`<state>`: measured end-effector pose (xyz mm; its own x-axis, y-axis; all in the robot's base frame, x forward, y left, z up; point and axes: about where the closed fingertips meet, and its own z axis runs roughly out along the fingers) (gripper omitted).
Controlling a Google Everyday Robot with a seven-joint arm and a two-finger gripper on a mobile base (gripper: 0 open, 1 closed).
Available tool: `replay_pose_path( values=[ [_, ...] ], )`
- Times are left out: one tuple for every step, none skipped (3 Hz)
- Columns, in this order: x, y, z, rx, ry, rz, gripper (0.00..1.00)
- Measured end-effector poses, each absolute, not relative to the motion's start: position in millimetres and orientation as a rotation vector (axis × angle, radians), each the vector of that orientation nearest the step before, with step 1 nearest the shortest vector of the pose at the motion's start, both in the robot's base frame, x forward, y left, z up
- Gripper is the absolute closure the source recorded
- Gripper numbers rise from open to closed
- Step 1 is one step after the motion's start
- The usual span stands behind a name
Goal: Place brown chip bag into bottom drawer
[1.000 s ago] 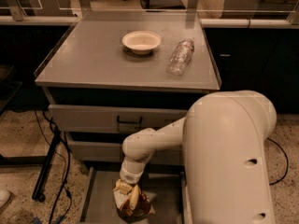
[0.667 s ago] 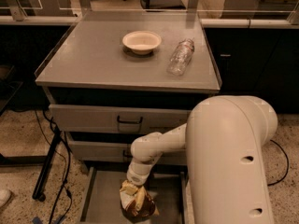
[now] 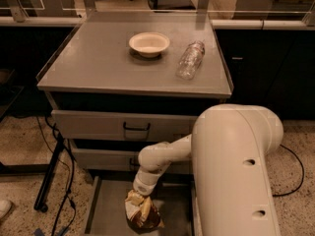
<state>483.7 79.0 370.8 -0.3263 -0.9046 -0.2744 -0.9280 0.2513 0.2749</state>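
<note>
The brown chip bag (image 3: 141, 213) stands upright in the open bottom drawer (image 3: 106, 210), near the middle of its grey floor. My gripper (image 3: 138, 196) points down at a tilt onto the top of the bag, at the end of the white arm that reaches in from the right. The bag's crumpled top hides the fingertips. The two upper drawers (image 3: 123, 126) are closed.
A white bowl (image 3: 149, 44) and a clear plastic bottle (image 3: 190, 59) lying on its side are on the cabinet top. My large white arm housing (image 3: 236, 171) fills the lower right. A black stand leg and cables (image 3: 51, 176) are left of the cabinet.
The gripper and the bag have shifted a little to the right and slightly lower inside the drawer. The bowl and bottle have not moved.
</note>
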Motion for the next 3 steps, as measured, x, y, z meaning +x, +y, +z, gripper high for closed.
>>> replay_pose_path(
  values=[
    [506.5,74.9,330.8,-1.725,2.44,0.654,1.0],
    [504.3,74.7,325.5,-1.718,2.45,0.656,1.0],
    [501.1,67.5,298.1,-1.67,2.49,0.674,1.0]
  ],
)
